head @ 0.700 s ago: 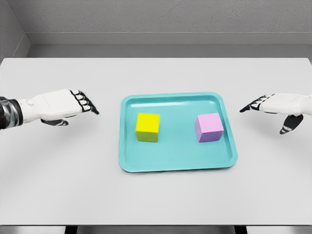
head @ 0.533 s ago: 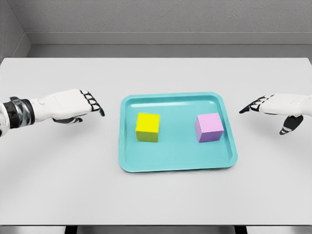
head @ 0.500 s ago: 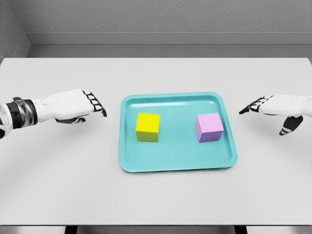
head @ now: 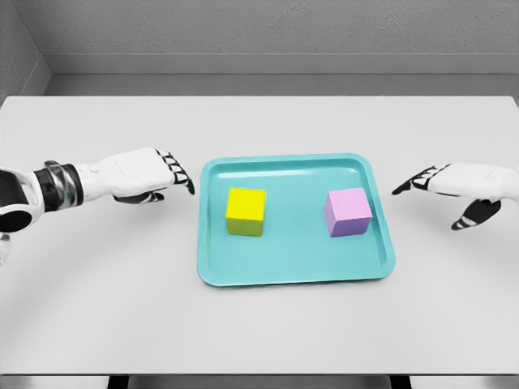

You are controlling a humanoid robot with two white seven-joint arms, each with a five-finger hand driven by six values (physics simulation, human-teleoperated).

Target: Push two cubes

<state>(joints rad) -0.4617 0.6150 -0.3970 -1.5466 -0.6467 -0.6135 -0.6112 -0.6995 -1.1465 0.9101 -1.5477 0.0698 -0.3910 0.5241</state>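
A matte yellow cube (head: 246,211) and a lilac cube (head: 349,211) are sitting apart, square-edged, in a smooth teal tray (head: 293,271) at frame centre. The left hand (head: 138,174) and right hand (head: 458,183) are hovering beside the tray over the table (head: 259,121), fingers extended toward it, holding nothing.

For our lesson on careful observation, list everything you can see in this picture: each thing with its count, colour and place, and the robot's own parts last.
tray: one, turquoise, at the middle of the table.
yellow cube: one, yellow, on the left half of the tray.
purple cube: one, light purple, on the right half of the tray, apart from the yellow one.
table: one, white, filling most of the view.
wall: one, grey, behind the table.
left hand: one, white with black finger joints, just left of the tray, fingers open and extended toward it, touching nothing.
right hand: one, white with black finger joints, right of the tray, fingers open, touching nothing.
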